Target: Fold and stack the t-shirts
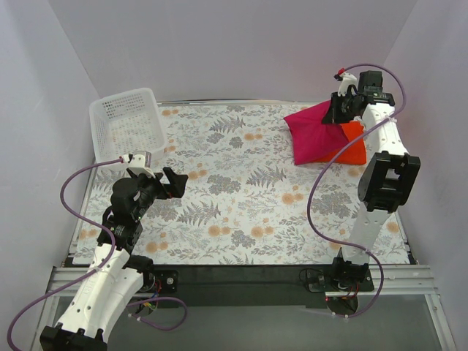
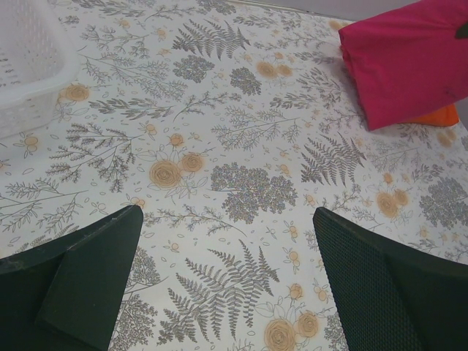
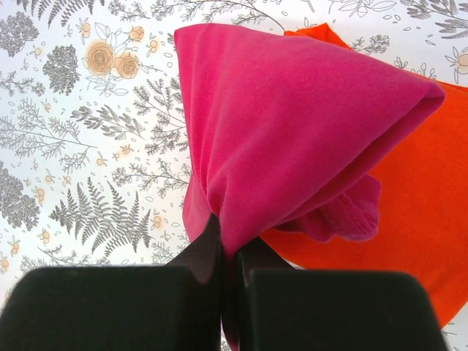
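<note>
A folded magenta-pink t-shirt [image 1: 313,135] lies over an orange-red t-shirt [image 1: 352,146] at the table's back right. My right gripper [image 1: 334,111] is shut on the pink shirt's far corner and holds it lifted. In the right wrist view the pink cloth [image 3: 292,124] bunches up from between the pinched fingers [image 3: 208,248], with the orange-red shirt [image 3: 417,212] flat beneath it. My left gripper [image 1: 174,183] hovers open over bare tablecloth at the left, its two fingers [image 2: 95,274] wide apart with nothing between them. Both shirts, pink [image 2: 409,62] over orange [image 2: 439,117], show far off in the left wrist view.
A white perforated basket [image 1: 126,124] stands at the back left corner, also in the left wrist view [image 2: 29,66]. The floral tablecloth [image 1: 248,197] covers the table. White walls close in the sides and back.
</note>
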Action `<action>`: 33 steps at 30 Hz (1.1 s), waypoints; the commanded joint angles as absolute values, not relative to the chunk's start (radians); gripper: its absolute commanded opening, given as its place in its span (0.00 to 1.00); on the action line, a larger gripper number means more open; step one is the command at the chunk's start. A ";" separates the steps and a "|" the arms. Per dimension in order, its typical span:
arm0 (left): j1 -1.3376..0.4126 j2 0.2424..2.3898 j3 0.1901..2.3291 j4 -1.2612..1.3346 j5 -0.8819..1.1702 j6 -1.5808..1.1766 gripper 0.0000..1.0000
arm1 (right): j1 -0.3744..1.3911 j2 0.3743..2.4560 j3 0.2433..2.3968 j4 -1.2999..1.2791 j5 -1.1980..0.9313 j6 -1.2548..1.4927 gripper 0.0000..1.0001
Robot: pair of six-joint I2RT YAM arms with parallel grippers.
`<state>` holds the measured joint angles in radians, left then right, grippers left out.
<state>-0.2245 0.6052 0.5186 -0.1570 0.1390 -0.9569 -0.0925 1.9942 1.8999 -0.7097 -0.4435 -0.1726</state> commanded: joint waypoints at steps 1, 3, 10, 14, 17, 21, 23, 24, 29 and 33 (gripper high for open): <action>-0.221 0.604 0.520 -0.147 0.146 -0.942 0.96 | -0.113 1.947 1.951 -0.710 -0.468 -0.176 0.01; -0.221 0.606 0.520 -0.147 0.144 -0.939 0.96 | -0.121 1.944 1.953 -0.712 -0.477 -0.173 0.01; -0.221 0.611 0.520 -0.147 0.147 -0.939 0.96 | -0.124 1.930 1.945 -0.712 -0.578 -0.163 0.01; -0.221 0.615 0.520 -0.147 0.150 -0.937 0.96 | -0.124 1.925 1.937 -0.710 -0.637 -0.160 0.01; -0.221 0.615 0.520 -0.147 0.150 -0.937 0.96 | -0.124 1.919 1.942 -0.709 -0.649 -0.161 0.01; -0.221 0.620 0.520 -0.147 0.152 -0.937 0.96 | -0.124 1.902 1.950 -0.709 -0.660 -0.156 0.01; -0.221 0.620 0.518 -0.147 0.152 -0.937 0.96 | -0.126 1.894 1.954 -0.709 -0.646 -0.158 0.01; -0.221 0.620 0.518 -0.146 0.152 -0.936 0.96 | -0.127 1.891 1.953 -0.710 -0.643 -0.158 0.01; -0.221 0.620 0.520 -0.147 0.153 -0.937 0.96 | -0.135 1.887 1.953 -0.710 -0.634 -0.158 0.01; -0.221 0.618 0.520 -0.147 0.153 -0.937 0.96 | -0.152 1.896 1.953 -0.712 -0.626 -0.158 0.01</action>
<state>-0.2245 0.6212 0.5186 -0.1566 0.1452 -0.9531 -0.1326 1.9411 1.9018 -0.7162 -0.6083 -0.1619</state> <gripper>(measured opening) 0.963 0.043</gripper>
